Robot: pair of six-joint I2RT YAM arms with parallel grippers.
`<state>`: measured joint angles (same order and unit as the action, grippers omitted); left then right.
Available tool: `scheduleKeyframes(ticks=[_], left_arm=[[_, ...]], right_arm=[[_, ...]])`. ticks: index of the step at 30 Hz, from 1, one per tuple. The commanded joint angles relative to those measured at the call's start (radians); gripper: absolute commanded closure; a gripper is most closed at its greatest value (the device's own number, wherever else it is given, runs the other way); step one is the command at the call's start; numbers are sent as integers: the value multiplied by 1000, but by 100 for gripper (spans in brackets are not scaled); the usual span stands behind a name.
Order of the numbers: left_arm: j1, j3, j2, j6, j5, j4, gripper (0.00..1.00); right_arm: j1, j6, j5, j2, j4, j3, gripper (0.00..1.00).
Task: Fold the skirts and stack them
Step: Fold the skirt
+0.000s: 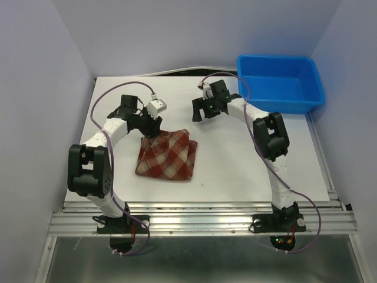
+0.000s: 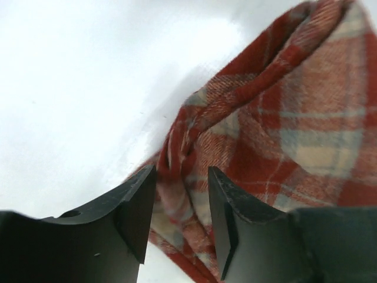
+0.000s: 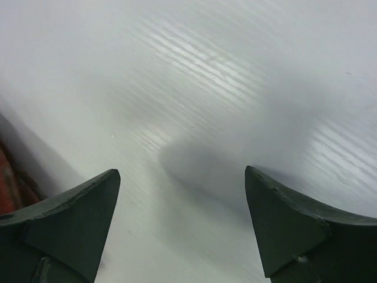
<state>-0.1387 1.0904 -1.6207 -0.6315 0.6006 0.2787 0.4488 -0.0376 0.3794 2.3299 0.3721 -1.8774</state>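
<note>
One skirt, red, dark-red and cream plaid, lies folded into a rough square on the white table, left of centre. My left gripper is at its far left corner. In the left wrist view the jaws stand narrowly apart with a bunched fold of the skirt filling the gap between them. My right gripper is open and empty, over bare table behind the skirt's right side. In the right wrist view its gripper has only table between the fingertips.
A blue plastic bin stands at the far right corner of the table; it looks empty. Grey walls close in on both sides. A red sliver of cloth shows at the left edge of the right wrist view.
</note>
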Motion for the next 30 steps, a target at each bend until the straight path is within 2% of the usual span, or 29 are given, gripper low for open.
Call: scheduleKeyframes(ticks=[1,8,13,20,30], left_arm=[[42,106,44,64,19,10,42],[67,80,122,91,109,76,43],[68,36,87,144,105,45,47],[67,48,-13,222,88,-18,47],[67,40,-116,259,73,-87,51]], right_arm=[[-34,-16,7,-132,71,-34,11],[-44,-145,258,-291,85,119,28],[-44,-243,378,-305,28,247,34],[-7,-280,368,-293,-38,368,37],[56,-280,391,-279,-53,412,37]])
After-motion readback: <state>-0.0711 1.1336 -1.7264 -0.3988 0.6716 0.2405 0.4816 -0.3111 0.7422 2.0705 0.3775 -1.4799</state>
